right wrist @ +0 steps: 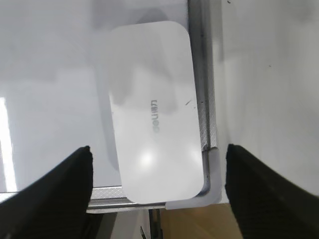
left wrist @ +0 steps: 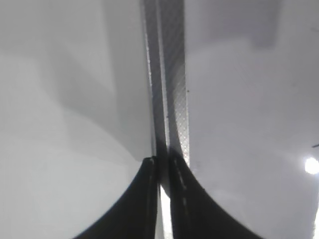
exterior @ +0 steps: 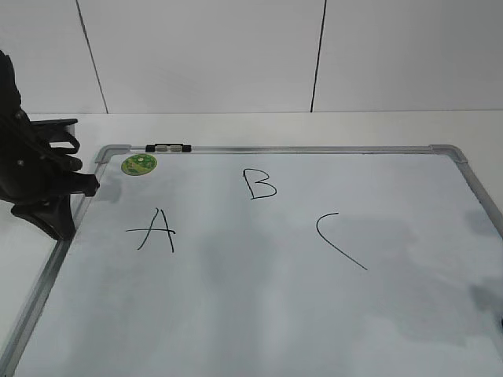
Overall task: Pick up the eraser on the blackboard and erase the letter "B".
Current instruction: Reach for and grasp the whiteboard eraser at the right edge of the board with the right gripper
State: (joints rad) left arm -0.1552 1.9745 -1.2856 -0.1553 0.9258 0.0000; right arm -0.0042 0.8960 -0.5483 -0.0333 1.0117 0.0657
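The blackboard (exterior: 314, 314) is a white board with a grey frame, lying flat. The letter "B" (exterior: 258, 184) is drawn in black near its top middle. The eraser (right wrist: 152, 109), a white rounded block, shows only in the right wrist view, lying in a corner of the board against the frame (right wrist: 202, 89). My right gripper (right wrist: 157, 152) is open above it, with a finger on each side of the eraser's near end, and it is empty. My left gripper (left wrist: 162, 160) is shut and empty over the board's left frame strip (left wrist: 172, 74). It also shows in the exterior view (exterior: 88, 186).
A black "A" (exterior: 156, 229) and a C-like curve (exterior: 336, 239) flank the B. A round green magnet (exterior: 139, 164) and a black clip (exterior: 168, 147) sit at the top left frame. A white wall stands behind the board. The table edge lies past the eraser's corner (right wrist: 214, 219).
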